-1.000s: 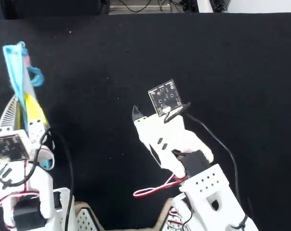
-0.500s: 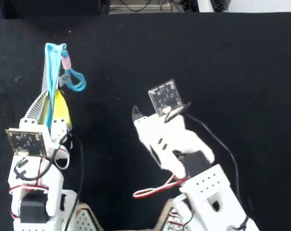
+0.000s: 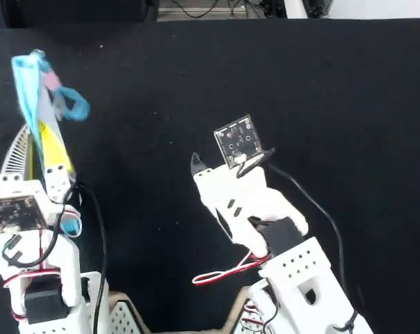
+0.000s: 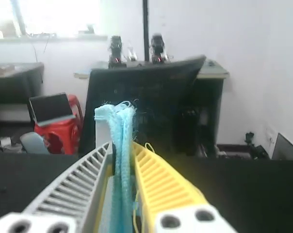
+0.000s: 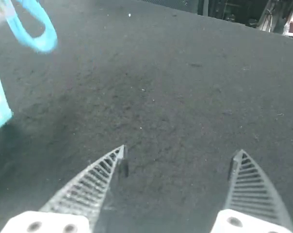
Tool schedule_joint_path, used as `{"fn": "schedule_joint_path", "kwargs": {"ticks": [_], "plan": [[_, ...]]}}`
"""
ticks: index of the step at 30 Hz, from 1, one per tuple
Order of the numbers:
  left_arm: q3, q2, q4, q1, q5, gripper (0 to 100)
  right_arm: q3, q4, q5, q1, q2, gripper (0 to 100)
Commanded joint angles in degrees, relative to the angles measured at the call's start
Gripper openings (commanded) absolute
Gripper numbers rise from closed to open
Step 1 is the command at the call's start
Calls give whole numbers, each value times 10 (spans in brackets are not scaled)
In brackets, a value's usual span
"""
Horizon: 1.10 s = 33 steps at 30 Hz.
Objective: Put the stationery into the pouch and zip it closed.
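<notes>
While our left pincer (image 4: 121, 145) is clamping the light-blue fabric pouch (image 4: 118, 119) edge-on and holding it up off the black bench (image 3: 314, 90), our right pincer (image 5: 180, 151) is hanging with jaws spread apart over the bench, apart from it. Farther out, the pouch's blue cord loop (image 3: 72, 106) is dangling. We are judging filling likely done; whether the zip is closed, we cannot tell.

The pouch (image 3: 28, 87) is blurred, its lower part hidden inside the left hand (image 3: 34, 130).

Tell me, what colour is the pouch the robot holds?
The pouch is light blue, seen best in the high view.
</notes>
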Motion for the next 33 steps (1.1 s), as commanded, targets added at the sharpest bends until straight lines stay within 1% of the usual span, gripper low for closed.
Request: {"fn": "schedule_joint_path", "kwargs": {"ticks": [1,4,8,15,18,22,24,29,33], "plan": [[-13,5,-40,7,-5,30,-22,-4,4,-5,-10,325],[-7,33,-50,7,-6,30,-22,-4,4,-5,-10,325],[-22,113,-77,7,-6,30,-22,-4,4,-5,-10,325],[-112,263,-82,2,-6,30,-22,-4,4,-5,-8,325],[-153,295,-81,1,-9,30,-22,-4,4,-5,-8,325],[-182,325,-84,7,-65,30,-22,-4,4,-5,-8,325],[-190,339,-85,7,-81,30,-22,-4,4,-5,-7,325],[-219,366,-85,5,-103,30,-22,-4,4,-5,-7,325],[-258,382,-85,3,-103,30,-22,-4,4,-5,-7,325]]}}
